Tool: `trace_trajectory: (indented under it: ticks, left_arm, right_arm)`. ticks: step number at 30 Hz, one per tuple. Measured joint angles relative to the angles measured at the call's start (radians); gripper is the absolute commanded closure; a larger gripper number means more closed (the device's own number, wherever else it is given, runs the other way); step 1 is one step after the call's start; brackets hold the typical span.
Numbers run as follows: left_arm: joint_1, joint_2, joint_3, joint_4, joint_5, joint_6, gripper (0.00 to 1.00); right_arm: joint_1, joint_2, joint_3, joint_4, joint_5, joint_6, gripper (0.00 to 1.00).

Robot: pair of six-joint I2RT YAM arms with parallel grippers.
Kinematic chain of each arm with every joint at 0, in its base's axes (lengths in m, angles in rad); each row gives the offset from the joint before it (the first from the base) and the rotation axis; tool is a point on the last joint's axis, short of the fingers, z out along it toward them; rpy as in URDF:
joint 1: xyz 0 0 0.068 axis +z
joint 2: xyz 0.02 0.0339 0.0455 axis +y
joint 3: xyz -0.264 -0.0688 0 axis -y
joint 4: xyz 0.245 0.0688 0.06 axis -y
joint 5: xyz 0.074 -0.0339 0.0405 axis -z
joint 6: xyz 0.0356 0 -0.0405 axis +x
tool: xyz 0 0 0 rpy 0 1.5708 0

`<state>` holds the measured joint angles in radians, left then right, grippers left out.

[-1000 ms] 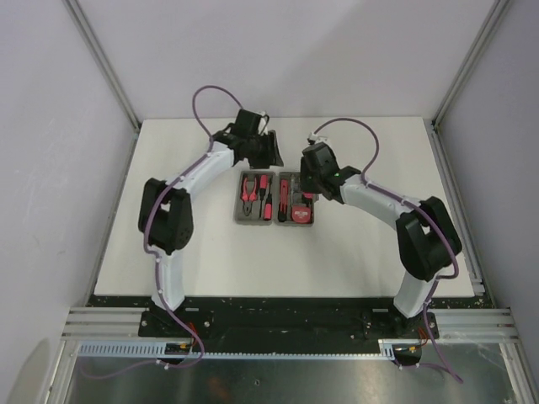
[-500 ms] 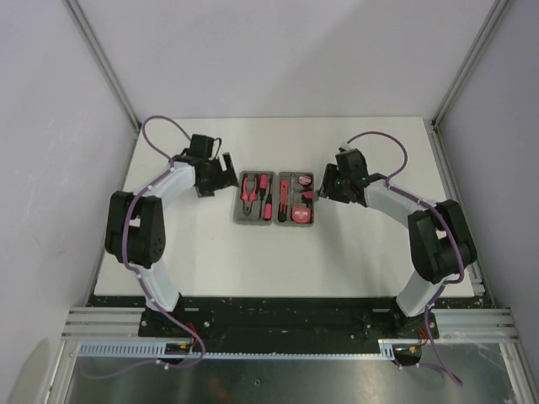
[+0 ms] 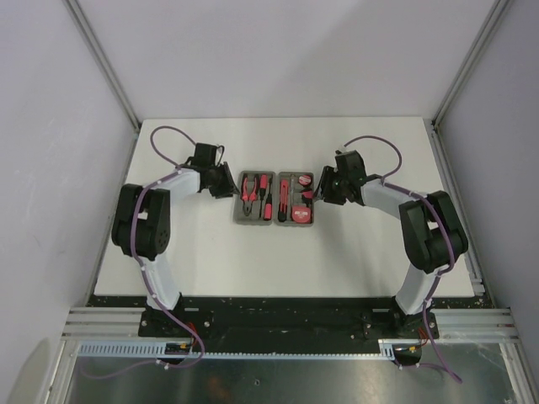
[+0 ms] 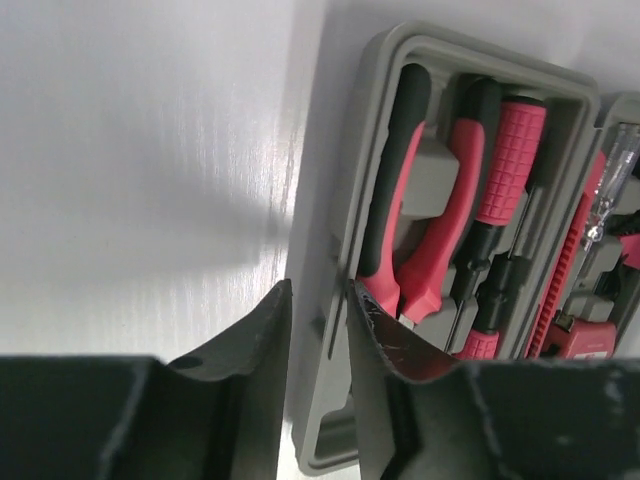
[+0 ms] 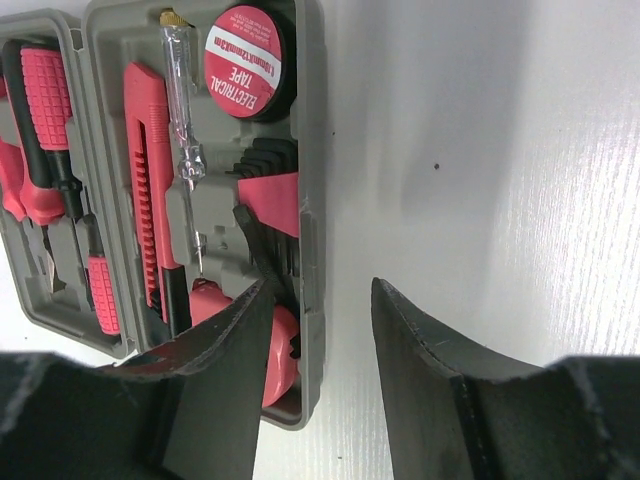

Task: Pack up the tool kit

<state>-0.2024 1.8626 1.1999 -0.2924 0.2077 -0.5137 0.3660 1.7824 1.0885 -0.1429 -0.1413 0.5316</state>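
Observation:
The grey tool case [image 3: 275, 198] lies open flat in mid-table, with red-and-black tools in both halves. In the left wrist view the left half [image 4: 340, 200] holds pliers [image 4: 430, 250] and screwdrivers [image 4: 505, 170]. In the right wrist view the right half [image 5: 310, 150] holds a red tape roll [image 5: 245, 60], a cutter [image 5: 145, 170] and a tester screwdriver [image 5: 180, 100]. My left gripper [image 3: 227, 181] [image 4: 318, 300] is open a little, its jaws closely straddling the case's left rim. My right gripper [image 3: 322, 189] [image 5: 320, 300] is open, its jaws straddling the right rim.
The white table [image 3: 278, 261] is bounded by grey walls and aluminium frame posts [image 3: 105, 67]. Both arms reach inward low over the table from either side of the case.
Both arms swung outward from above the case and came down. They now sit at its left and right edges, slightly closer in than half a second ago. The case has not moved.

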Motion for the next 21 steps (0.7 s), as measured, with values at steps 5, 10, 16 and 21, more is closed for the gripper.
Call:
trace_trajectory:
  ticks: [5, 10, 16, 21]
  left_arm:
    - [0.000, 0.027, 0.001, 0.035, 0.022, 0.002, 0.75]
    - [-0.003, 0.027, 0.002, 0.040, 0.023, 0.025, 0.71]
    - [-0.023, 0.027, 0.001, 0.045, -0.013, 0.058, 0.62]
    - [-0.047, 0.026, -0.006, 0.044, -0.058, 0.080, 0.63]
  right_arm:
    - [-0.002, 0.011, 0.000, 0.014, -0.008, 0.000, 0.52]
    - [-0.005, 0.014, 0.000, 0.023, -0.011, 0.000, 0.53]
    - [-0.011, 0.023, 0.000, 0.024, -0.011, 0.000, 0.54]
    - [-0.014, 0.032, 0.000, 0.026, -0.015, 0.000, 0.54]
